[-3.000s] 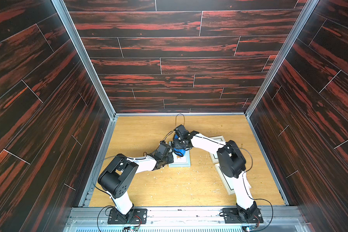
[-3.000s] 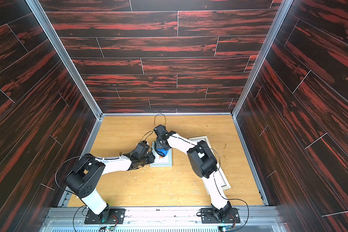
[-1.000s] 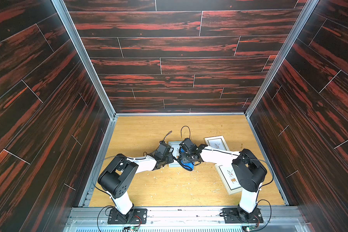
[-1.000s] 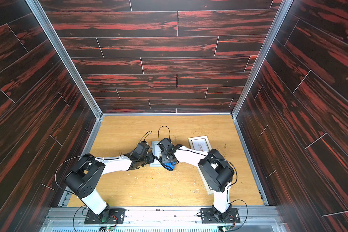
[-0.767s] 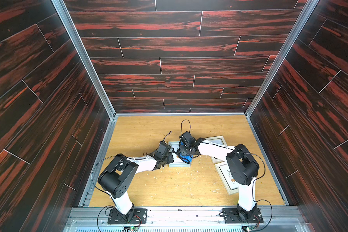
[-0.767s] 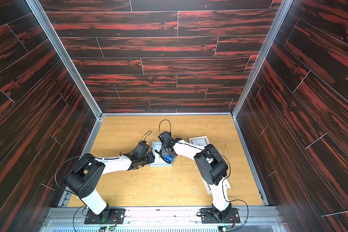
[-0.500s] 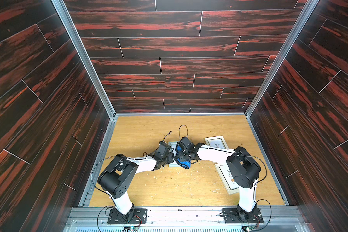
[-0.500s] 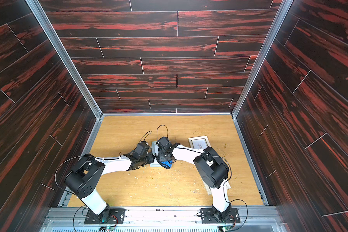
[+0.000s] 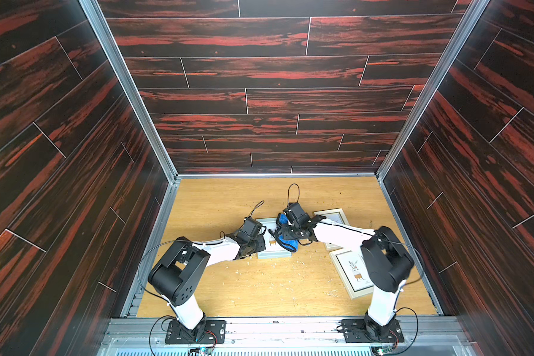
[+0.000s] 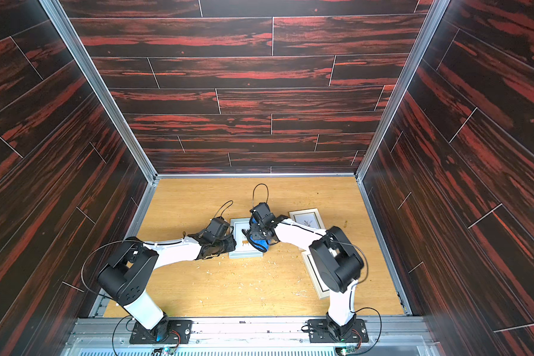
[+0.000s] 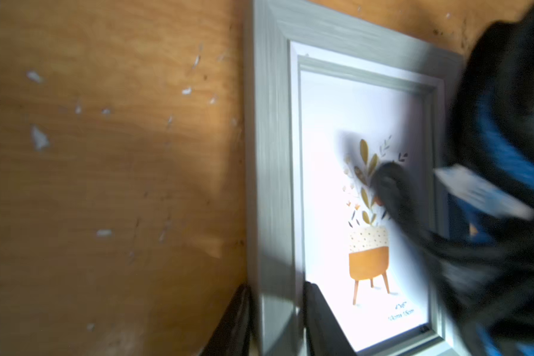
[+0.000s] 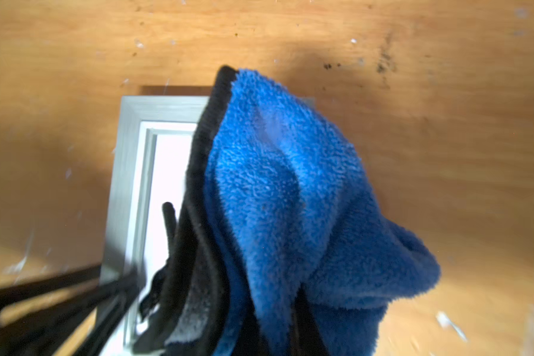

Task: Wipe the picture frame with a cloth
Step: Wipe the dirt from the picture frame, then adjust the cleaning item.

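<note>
Here the picture frame (image 9: 273, 254) lies flat, face up, near the middle of the counter (image 9: 228, 197), and both arms meet over it.

The left end effector (image 9: 259, 243) pinches the frame's side rim. In the left wrist view its fingers (image 11: 321, 320) stand on either side of the grey moulding, one on the outside edge and one on the glass side. That grip looks meant to pin the frame so a rubbing stroke cannot push it across the smooth wood.

The right end effector (image 9: 284, 237) is pressed together on the cloth (image 9: 291, 243), holding it as a bunched wad, not spread out. The blue pile hangs below the jaws and rests on the frame's opposite side, over the glass and the rim there. Its black edging trails toward the printed plant. Bunching gives a soft pad under the tool, so fabric meets the glass instead of hard plastic.

The wiping seems to be under way, with the part of the glass near the left arm uncovered.

Two other frames (image 9: 329, 212) (image 9: 356, 294) lie to the right, apart from the work. Pale flecks (image 9: 290, 265) are scattered over the counter.
</note>
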